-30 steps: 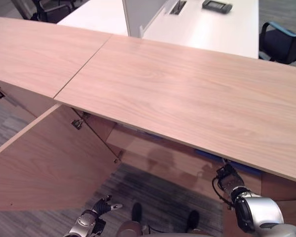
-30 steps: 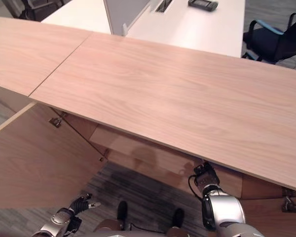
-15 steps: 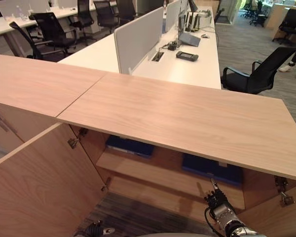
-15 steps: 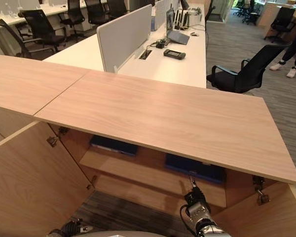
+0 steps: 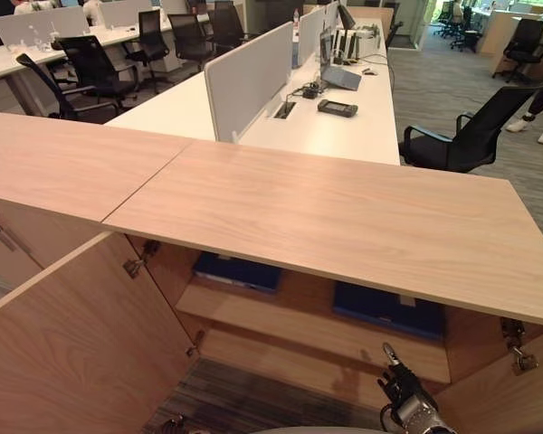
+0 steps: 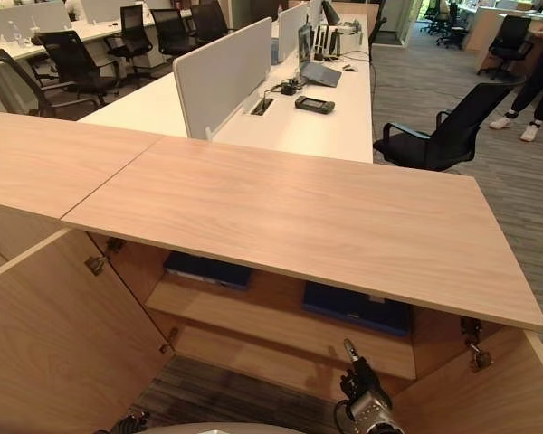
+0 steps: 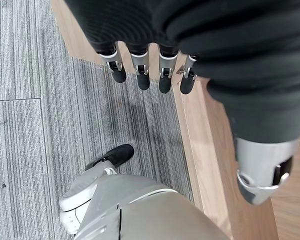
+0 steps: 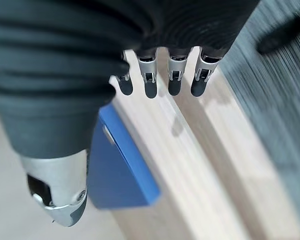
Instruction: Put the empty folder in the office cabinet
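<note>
1. The blue folder [image 5: 387,307] lies flat on the upper shelf [image 5: 308,327] of the open office cabinet [image 6: 281,203], toward the shelf's right end, under the cabinet top. A second blue folder [image 5: 236,270] lies flat toward the left end of the same shelf.
2. The right hand [image 8: 160,75] hangs just in front of the shelf's front edge, fingers straight and loose, holding nothing. The left hand [image 7: 150,67] hangs low by the open left door [image 5: 81,344], fingers also straight and empty.
3. Risk, as I judge it: a right hand rising could catch the shelf's front edge, or nudge the folder's near edge and skew it.
4. The folder's long axis appears to run along the shelf, left to right; which way its spine faces I cannot tell.
</note>
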You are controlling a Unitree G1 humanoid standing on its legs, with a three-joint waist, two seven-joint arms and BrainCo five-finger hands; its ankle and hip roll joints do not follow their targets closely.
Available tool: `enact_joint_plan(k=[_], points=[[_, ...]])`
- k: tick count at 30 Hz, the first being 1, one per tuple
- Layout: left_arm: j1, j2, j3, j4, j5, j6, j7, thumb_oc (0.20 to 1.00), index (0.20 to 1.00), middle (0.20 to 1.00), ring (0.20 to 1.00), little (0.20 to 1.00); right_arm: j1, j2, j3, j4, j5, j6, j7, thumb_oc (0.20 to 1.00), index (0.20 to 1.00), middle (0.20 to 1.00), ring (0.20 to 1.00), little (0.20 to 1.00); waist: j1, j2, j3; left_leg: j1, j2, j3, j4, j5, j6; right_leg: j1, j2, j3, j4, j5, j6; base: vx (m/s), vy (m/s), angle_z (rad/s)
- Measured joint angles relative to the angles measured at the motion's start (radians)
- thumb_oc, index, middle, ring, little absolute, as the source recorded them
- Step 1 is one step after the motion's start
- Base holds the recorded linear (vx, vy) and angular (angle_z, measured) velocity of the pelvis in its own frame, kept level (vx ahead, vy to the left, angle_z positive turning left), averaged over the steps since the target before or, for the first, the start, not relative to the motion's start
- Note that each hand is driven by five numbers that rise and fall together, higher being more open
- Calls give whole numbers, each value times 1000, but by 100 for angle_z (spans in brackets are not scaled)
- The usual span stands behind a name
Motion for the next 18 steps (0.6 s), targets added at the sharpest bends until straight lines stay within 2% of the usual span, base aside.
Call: enact_joint_plan(k=[3,4,5,6,8,11,15,18], points=[[6,-3,0,-12,2,-2,-1,1000,1000,1000,1000,1000,-1,-51,35,-71,-145,-2,-14,200,200,200,200,200,-1,5,7,-1,0,0,0,0,0,1,0,1,0,0,0,0,0,0],[9,-4,0,-22,3,-12,-2,1000,1000,1000,1000,1000,-3,-99,78,-111,-270,-2,-36,200,200,200,200,200,4,10,12,-1,0,0,0,0,0,1,1,1,0,0,0,0,0,0],[13,-4,1,-27,5,-17,-3,1000,1000,1000,1000,1000,-3,-116,92,-128,-322,0,-44,200,200,200,200,200,4,10,13,0,1,0,0,0,0,1,2,1,0,0,0,0,0,0],[27,-4,1,-58,30,-26,-13,1000,1000,1000,1000,1000,-20,-157,104,-141,-485,0,-71,200,200,200,200,200,6,11,25,1,1,0,0,1,1,1,4,1,0,0,1,0,0,0],[34,-5,6,-64,30,-28,-20,1000,1000,1000,1000,1000,-31,-168,107,-140,-537,9,-79,200,200,200,200,200,8,11,40,0,1,0,0,3,6,3,5,1,-1,3,6,0,0,0],[33,-3,23,-90,30,-30,-27,1000,1000,1000,1000,1000,-113,-235,137,-129,-630,36,-91,200,200,200,200,200,14,16,75,0,2,-2,0,2,0,0,5,2,-1,4,6,-2,-12,1],[36,-3,22,-106,28,-32,-41,1000,1000,1000,1000,1000,-212,-242,147,-79,-666,39,-95,200,200,200,200,200,24,22,96,-5,5,-7,1,7,3,-2,9,-2,-1,5,7,-9,-20,3],[-34,-13,12,-58,22,-32,-39,1000,1000,1000,1000,1000,-282,-240,213,41,-674,49,-92,200,200,200,200,200,47,20,107,-19,5,-15,9,10,0,-10,10,-9,2,7,2,-28,-32,8]])
